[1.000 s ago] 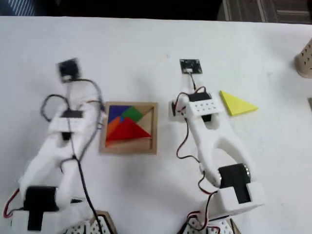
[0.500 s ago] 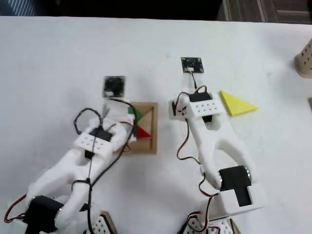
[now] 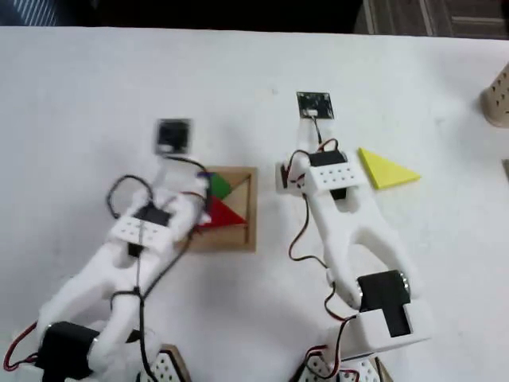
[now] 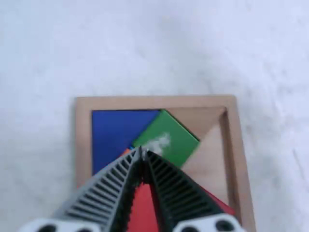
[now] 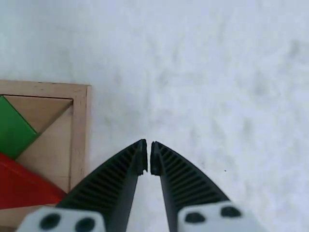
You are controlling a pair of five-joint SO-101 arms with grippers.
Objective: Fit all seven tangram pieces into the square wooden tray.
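The square wooden tray holds a blue piece, a green piece and a red triangle, while one corner section shows bare wood. My left gripper is shut with nothing in it, its tips over the spot where blue, green and red meet. In the high view that arm covers the left part of the tray. My right gripper is shut and empty over the bare table just beside the tray's rim. A yellow triangle lies on the table right of the right arm.
A tan perforated object stands at the table's far right edge. The arms' bases and cables sit along the near edge. White table stretches open beyond the tray and to the right of the yellow triangle.
The left arm swung from left of the tray to over it, covering the blue and orange pieces, then eased slightly back left. The right arm and yellow triangle stayed still.
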